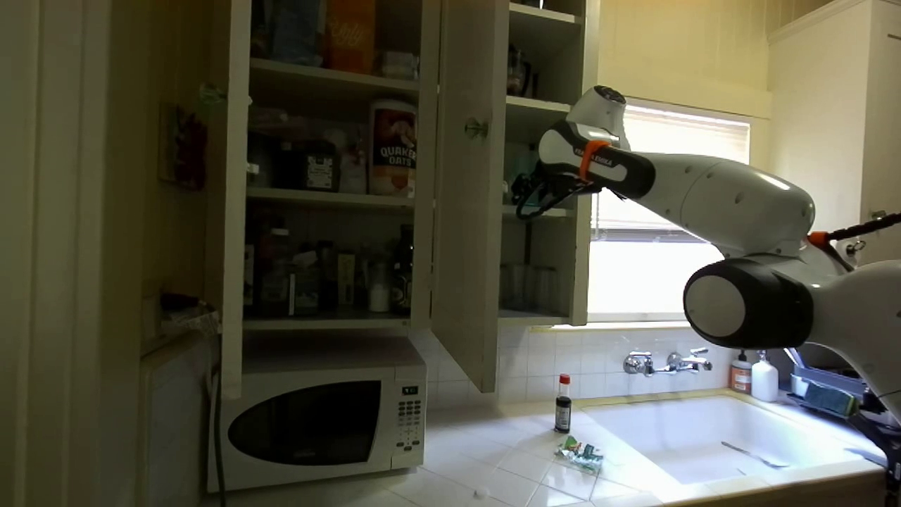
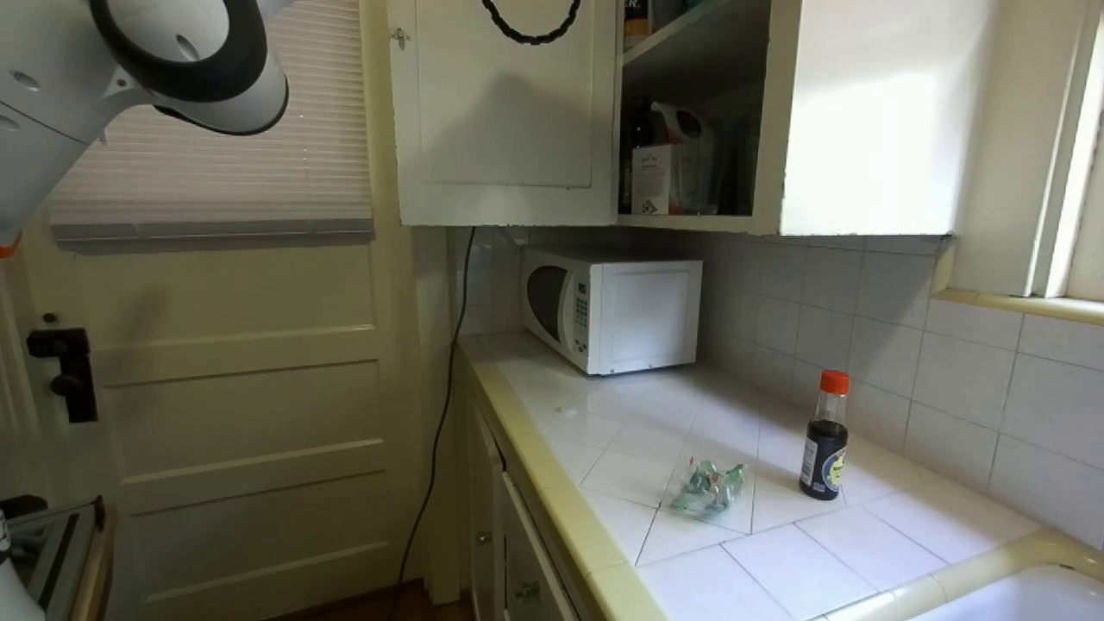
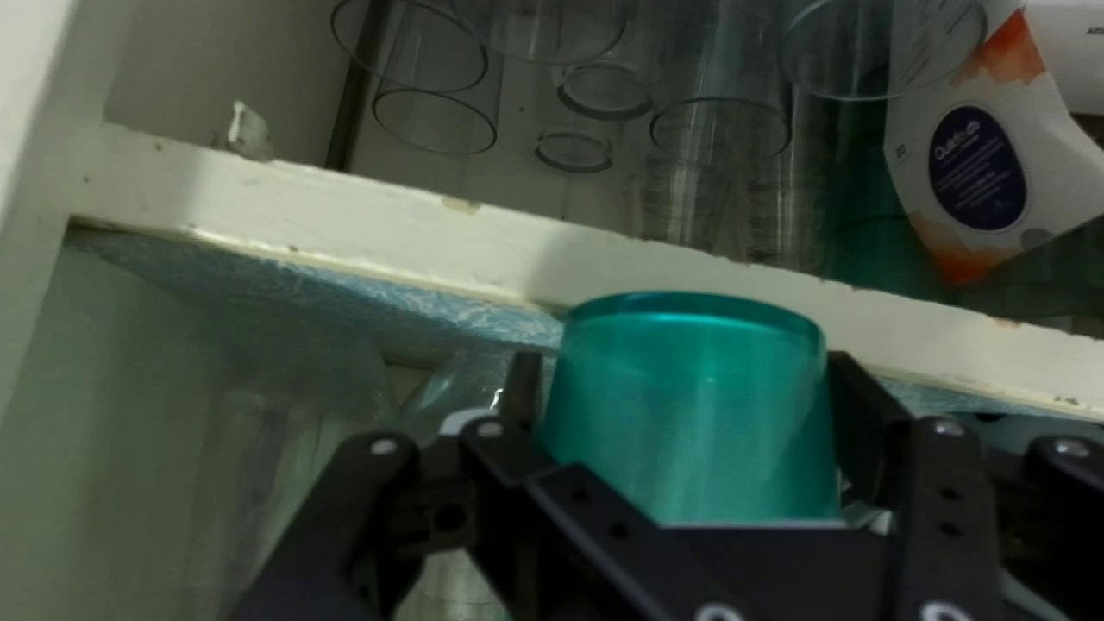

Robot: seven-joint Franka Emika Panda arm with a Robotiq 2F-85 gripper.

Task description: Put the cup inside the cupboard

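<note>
Teal cup (image 3: 690, 414), distinct only in wrist view

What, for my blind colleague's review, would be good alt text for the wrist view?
A teal cup is held in the robot's black hand before a chipped white cupboard shelf. Near the picture's top are clear drinking glasses and a navy-labelled white box.

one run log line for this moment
claw: holding teal cup | cup: by shelf edge, contact unclear | cupboard doors: open | release: pending
</note>
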